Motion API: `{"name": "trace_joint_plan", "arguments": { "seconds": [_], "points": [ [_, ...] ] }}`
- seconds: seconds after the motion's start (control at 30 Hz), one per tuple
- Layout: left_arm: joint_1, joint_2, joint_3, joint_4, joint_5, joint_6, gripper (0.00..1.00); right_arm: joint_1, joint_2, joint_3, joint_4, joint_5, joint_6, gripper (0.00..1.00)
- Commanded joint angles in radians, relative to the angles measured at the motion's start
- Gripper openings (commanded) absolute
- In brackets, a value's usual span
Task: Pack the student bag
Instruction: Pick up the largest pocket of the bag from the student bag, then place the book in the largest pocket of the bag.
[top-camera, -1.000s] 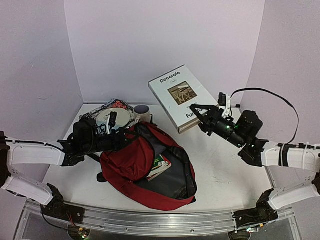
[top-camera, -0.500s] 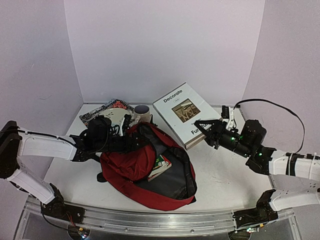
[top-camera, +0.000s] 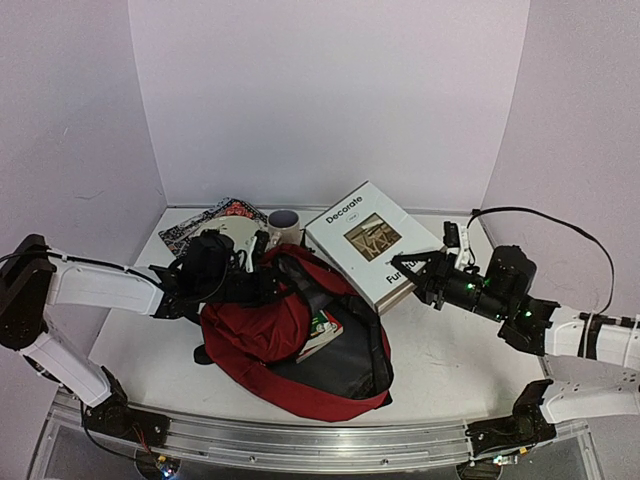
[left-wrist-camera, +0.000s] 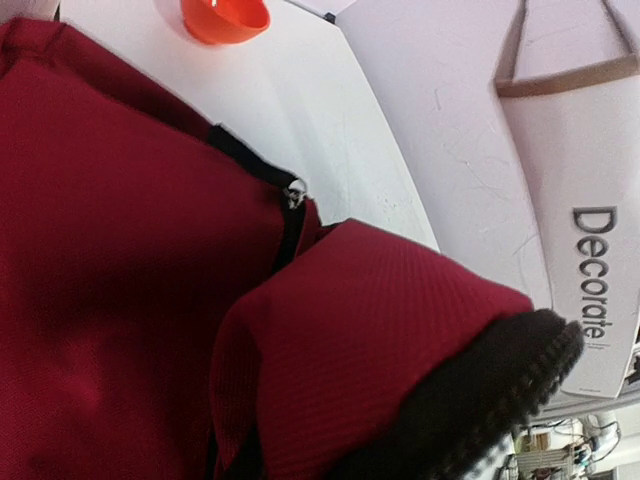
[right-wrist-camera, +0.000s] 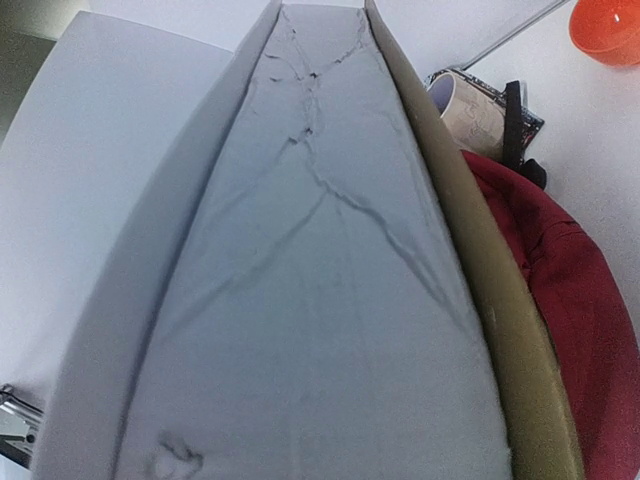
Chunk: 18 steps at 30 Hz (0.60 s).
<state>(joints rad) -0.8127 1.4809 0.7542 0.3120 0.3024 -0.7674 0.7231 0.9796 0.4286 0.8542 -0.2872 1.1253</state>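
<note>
The student bag (top-camera: 250, 335) lay open in the middle of the table (top-camera: 450, 350), near its front edge, with the grey lining showing. Inside it lay a small green-and-white book (top-camera: 322, 332). The left gripper (top-camera: 262, 287) was at the bag's upper rim, hidden in red fabric; if it pinched the fabric, I could not tell. The right gripper (top-camera: 404, 268) clamped a large white book (top-camera: 365, 235), tilted just beyond the bag's far rim. Behind the bag stood a mug (top-camera: 285, 222), near a patterned book (top-camera: 215, 214).
</note>
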Motion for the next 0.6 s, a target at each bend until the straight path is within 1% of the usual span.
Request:
{"name": "trace_joint_plan", "arguments": {
  "seconds": [0.0, 0.03, 0.13, 0.33, 0.57],
  "points": [
    [0.005, -0.079, 0.142, -0.104, -0.071, 0.101, 0.03, -0.002, -0.066, 0.013, -0.027, -0.054, -0.023, 0.32],
    [0.008, -0.081, 0.171, -0.163, -0.092, 0.132, 0.01, -0.002, -0.077, 0.014, -0.043, -0.065, -0.024, 0.32],
    [0.033, -0.086, 0.249, -0.258, -0.100, 0.189, 0.00, -0.002, -0.094, 0.014, -0.078, -0.106, -0.027, 0.32],
    [0.117, -0.084, 0.349, -0.350, -0.036, 0.227, 0.00, 0.010, -0.116, -0.006, -0.115, -0.165, -0.019, 0.29],
    [0.161, -0.054, 0.452, -0.404, -0.001, 0.252, 0.00, 0.045, -0.130, -0.028, -0.131, -0.205, -0.019, 0.28]
  ]
}}
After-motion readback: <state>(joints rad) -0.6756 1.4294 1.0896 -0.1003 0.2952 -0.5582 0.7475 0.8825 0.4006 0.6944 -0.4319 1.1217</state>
